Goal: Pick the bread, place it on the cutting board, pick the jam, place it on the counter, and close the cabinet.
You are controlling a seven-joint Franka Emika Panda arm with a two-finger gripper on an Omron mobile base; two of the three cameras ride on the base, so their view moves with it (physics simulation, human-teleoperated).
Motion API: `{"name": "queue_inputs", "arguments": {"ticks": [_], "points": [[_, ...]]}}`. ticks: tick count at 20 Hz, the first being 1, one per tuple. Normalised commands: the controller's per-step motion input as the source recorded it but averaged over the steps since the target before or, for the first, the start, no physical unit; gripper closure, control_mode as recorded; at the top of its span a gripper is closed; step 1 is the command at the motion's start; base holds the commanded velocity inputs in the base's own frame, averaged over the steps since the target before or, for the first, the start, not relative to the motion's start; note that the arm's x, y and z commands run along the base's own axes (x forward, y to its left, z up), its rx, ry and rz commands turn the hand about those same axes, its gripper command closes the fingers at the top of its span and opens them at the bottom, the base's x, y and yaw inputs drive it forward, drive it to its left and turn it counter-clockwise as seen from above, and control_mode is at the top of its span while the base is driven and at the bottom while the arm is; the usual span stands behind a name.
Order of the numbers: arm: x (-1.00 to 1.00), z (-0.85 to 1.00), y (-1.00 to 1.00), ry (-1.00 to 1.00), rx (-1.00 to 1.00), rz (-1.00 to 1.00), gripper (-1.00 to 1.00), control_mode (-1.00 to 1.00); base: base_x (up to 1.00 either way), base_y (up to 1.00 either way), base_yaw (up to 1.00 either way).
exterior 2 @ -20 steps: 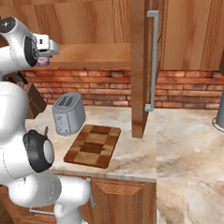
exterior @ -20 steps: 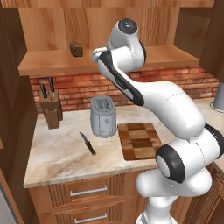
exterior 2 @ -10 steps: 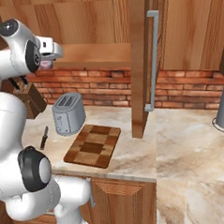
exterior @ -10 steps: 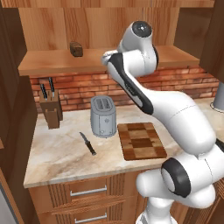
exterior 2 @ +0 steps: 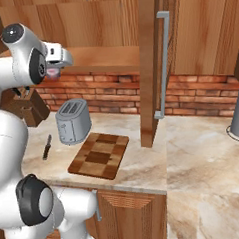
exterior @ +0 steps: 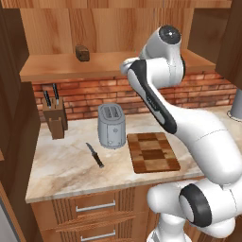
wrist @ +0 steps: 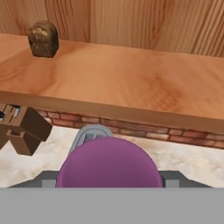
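My gripper (wrist: 109, 178) is shut on the jam (wrist: 108, 164), a purple jar that bulges up between the grey fingertips (wrist: 47, 177). In the right base view the jam (exterior 2: 52, 72) hangs under the hand in front of the cabinet shelf, above the toaster. The bread (exterior: 82, 52) sits far left on that shelf, also the bread (wrist: 43, 38) in the hand view. The patchwork cutting board (exterior: 152, 152) lies bare on the marbled counter (exterior: 66, 165). The cabinet door (exterior 2: 149, 64) stands open, edge-on, with its grey bar handle (exterior 2: 161, 64).
A silver toaster (exterior: 111, 125) stands left of the board. A black knife (exterior: 94, 155) lies on the counter, and a wooden knife block (exterior: 53, 118) stands at the brick wall. A grey metal vessel (exterior 2: 238, 118) stands far right.
The hand has drifted right along the shelf front and away from the bread, carrying the jam. The jaws have kept the same width.
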Motion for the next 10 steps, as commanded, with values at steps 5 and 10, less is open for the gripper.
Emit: {"name": "queue_inputs", "arguments": {"ticks": [5, 10], "points": [[-0.27, -0.03, -0.33, 0.00, 0.00, 0.00, 1.00, -1.00, 0.00, 0.00, 0.00], [-0.15, -0.08, -0.37, 0.00, 0.00, 0.00, 1.00, -1.00, 0.00, 0.00, 0.00]]}}
